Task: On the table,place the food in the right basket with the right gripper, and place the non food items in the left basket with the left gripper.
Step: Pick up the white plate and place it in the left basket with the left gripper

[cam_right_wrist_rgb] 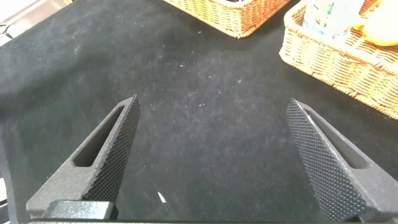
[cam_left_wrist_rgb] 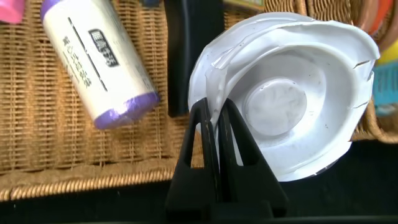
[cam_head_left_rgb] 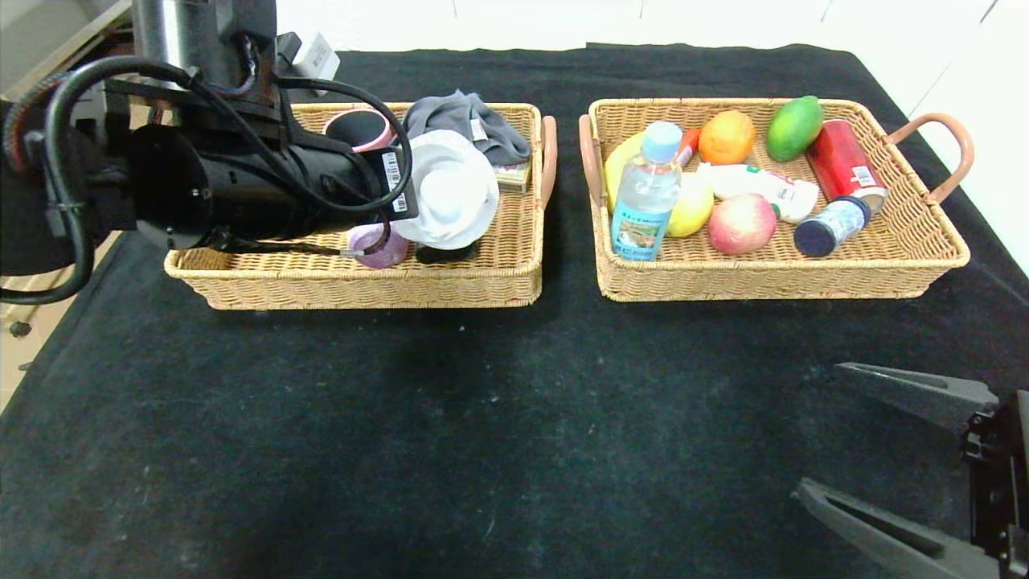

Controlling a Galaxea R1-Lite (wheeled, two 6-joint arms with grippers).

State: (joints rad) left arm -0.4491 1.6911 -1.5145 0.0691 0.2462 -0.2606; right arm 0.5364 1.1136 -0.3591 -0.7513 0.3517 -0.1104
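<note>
The left claw [cam_left_wrist_rgb: 214, 134] is clenched on the rim of a white paper bowl [cam_left_wrist_rgb: 292, 93], its two thin fingers [cam_left_wrist_rgb: 202, 143] pressed close together with only the bowl's wall between them. In the head view the bowl [cam_head_left_rgb: 452, 189] hangs on edge over the near right part of the left basket [cam_head_left_rgb: 514, 277], its open face turned toward the wrist camera, apparently not yet resting on the basket floor.

The bowl looks light and thin-walled; its rim is already creased and split near the grip, so it will likely buckle under a hard pinch and may swing or slip when jolted. The rim is the only sensible place to hold it, and a gentle release close to the basket floor should keep it from rolling out.

Beside it in the basket lie a white tube with a purple cap [cam_left_wrist_rgb: 102, 65], a pink-rimmed black item [cam_head_left_rgb: 359, 129] and a grey cloth [cam_head_left_rgb: 470, 121].

The right claw [cam_right_wrist_rgb: 214, 162] hovers empty and spread wide above the bare black table [cam_head_left_rgb: 450, 434] at the near right, well apart from everything. The right basket [cam_head_left_rgb: 932, 265] already holds a water bottle [cam_head_left_rgb: 647, 193], an apple [cam_head_left_rgb: 741, 223], an orange [cam_head_left_rgb: 726, 137], a green mango [cam_head_left_rgb: 793, 127], a red can [cam_head_left_rgb: 844, 165] and other items. No loose objects show on the table, so the sorting looks nearly finished.
</note>
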